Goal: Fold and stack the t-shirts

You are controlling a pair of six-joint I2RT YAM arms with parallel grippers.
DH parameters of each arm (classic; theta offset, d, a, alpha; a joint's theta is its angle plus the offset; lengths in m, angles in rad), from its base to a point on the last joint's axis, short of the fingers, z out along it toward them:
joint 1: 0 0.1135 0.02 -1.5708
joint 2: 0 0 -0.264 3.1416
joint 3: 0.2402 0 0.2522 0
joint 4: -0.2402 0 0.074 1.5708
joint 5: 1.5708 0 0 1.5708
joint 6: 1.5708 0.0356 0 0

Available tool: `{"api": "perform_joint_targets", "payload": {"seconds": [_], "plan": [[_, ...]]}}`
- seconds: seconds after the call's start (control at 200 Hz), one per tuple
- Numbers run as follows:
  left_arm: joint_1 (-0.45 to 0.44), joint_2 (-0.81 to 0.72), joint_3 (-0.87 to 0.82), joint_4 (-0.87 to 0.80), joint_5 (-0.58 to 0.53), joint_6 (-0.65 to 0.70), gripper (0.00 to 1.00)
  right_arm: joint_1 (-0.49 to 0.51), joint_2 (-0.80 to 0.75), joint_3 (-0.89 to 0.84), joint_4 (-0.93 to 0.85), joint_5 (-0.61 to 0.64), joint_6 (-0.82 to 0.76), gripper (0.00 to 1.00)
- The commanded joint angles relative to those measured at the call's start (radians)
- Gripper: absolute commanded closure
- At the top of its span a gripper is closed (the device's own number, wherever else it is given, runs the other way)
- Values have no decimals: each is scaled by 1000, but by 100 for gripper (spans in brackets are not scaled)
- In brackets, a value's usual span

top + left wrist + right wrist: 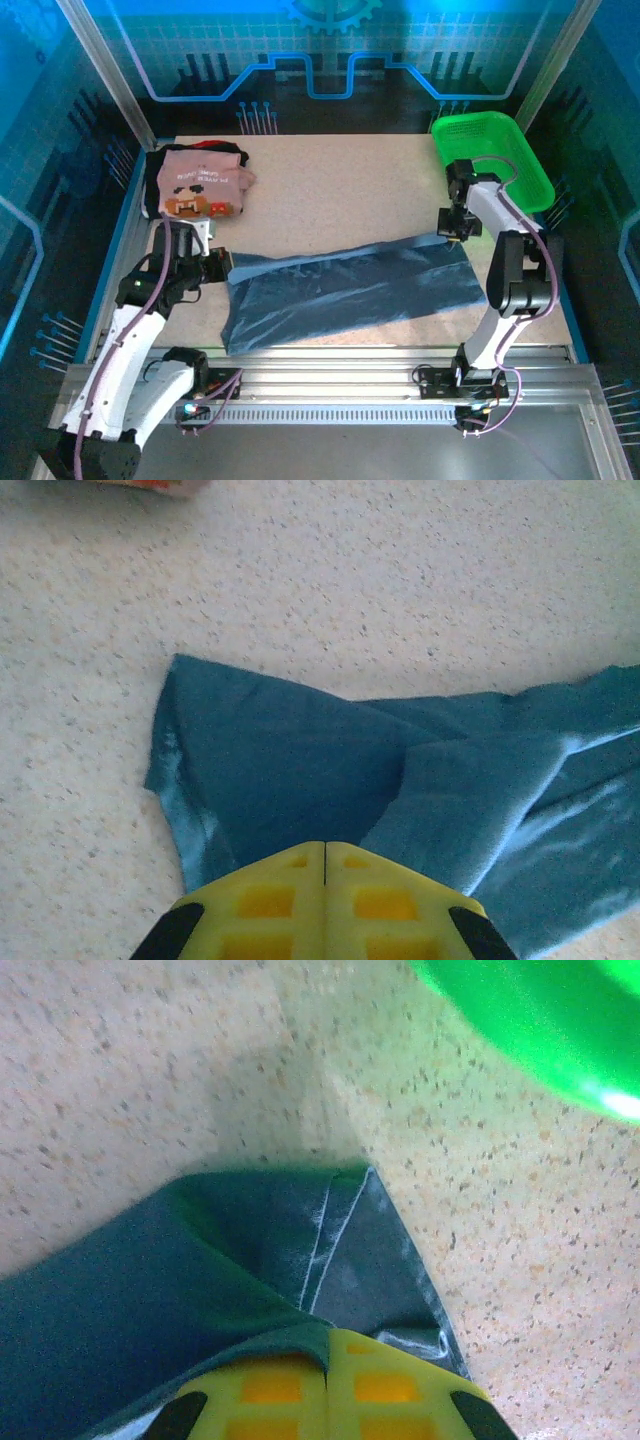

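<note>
The slate-blue t-shirt [350, 290], pinched at each end by the left gripper [224, 266] and right gripper [451, 234], looks only part-folded; the pink t-shirt [200, 185] beyond the left gripper lies folded.

A sandy, speckled table top [340, 190] is seen in the middle of the frame. Blue walls [60, 150] are set around it, and a gear shape [330, 10] is drawn at the top. Silver metal rails [330, 375] are laid along the bottom. The walls are lit blue.
</note>
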Motion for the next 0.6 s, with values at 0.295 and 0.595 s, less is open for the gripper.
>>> {"api": "perform_joint_targets", "payload": {"seconds": [0.295, 0.595], "plan": [[-153, 79, -29, -159, -121, -363, 98, -19, -82, -132, -4, 44, 49, 100], [-276, 256, -22, -231, -275, -463, 99, -21, -79, -181, 12, 50, 65, 100]]}}
